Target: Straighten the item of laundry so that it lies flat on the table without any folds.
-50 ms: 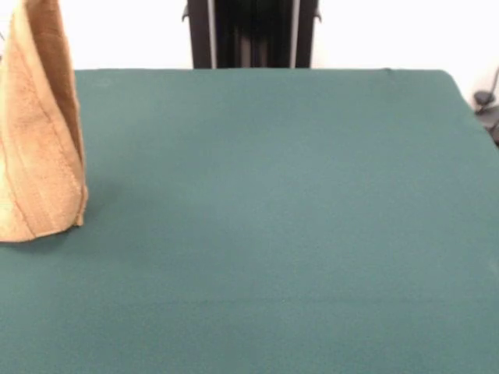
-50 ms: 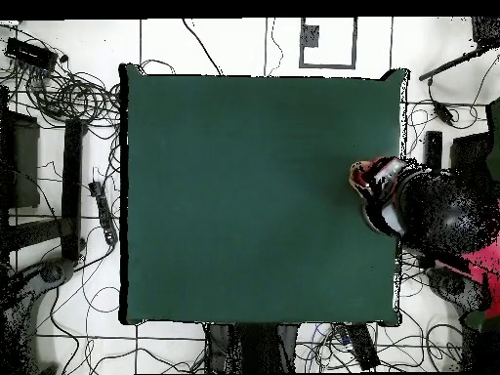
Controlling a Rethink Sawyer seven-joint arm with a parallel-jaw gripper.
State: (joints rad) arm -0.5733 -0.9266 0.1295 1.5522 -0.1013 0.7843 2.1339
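The item of laundry, a golden-orange terry towel, is drawn up into a tall cone at the left of the front view. Its top runs out of the picture, and its lower end with a border band rests bunched on the table. In the overhead view the red and black arm's end with the gripper hangs over the right edge of the green table and covers the towel. Neither view shows the gripper's hold on the cloth.
The towel stands close to the table's side edge. The black pedestal rises behind the far edge. Cables and stands lie on the floor around the table.
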